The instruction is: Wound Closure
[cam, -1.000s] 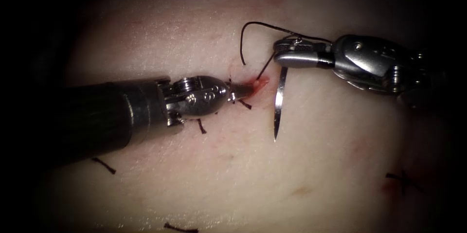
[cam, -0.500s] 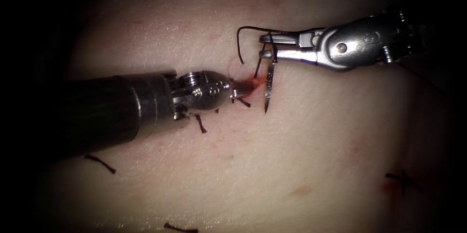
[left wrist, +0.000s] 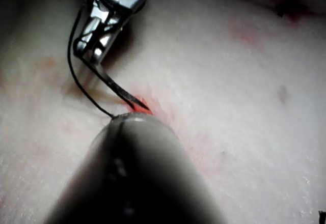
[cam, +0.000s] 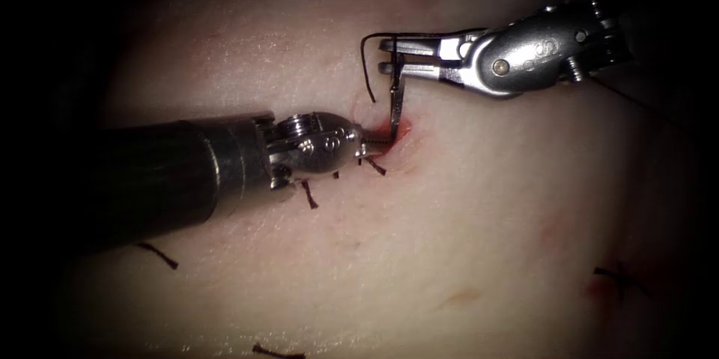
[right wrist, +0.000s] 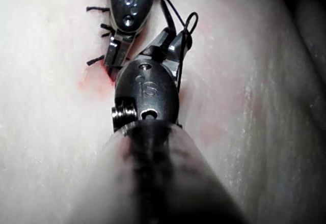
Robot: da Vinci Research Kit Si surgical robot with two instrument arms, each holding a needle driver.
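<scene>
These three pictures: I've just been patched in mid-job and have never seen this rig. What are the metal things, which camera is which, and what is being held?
You are looking at a two-armed surgical practice robot stitching a cut in pale pork belly, the tissue. The wide picture comes from an endoscope above; the two close ones ride near each arm's wrist.

The dark-shafted left tool comes in from the left, its jaws shut on the tissue at the red-stained cut.

The silver right tool grips the curved steel needle near its back end. The needle's point is down at the cut; whether it has entered, I cannot tell.

The black thread loops beside the right tool. Short black stitch ends lie on the tissue near the left tool.
</scene>
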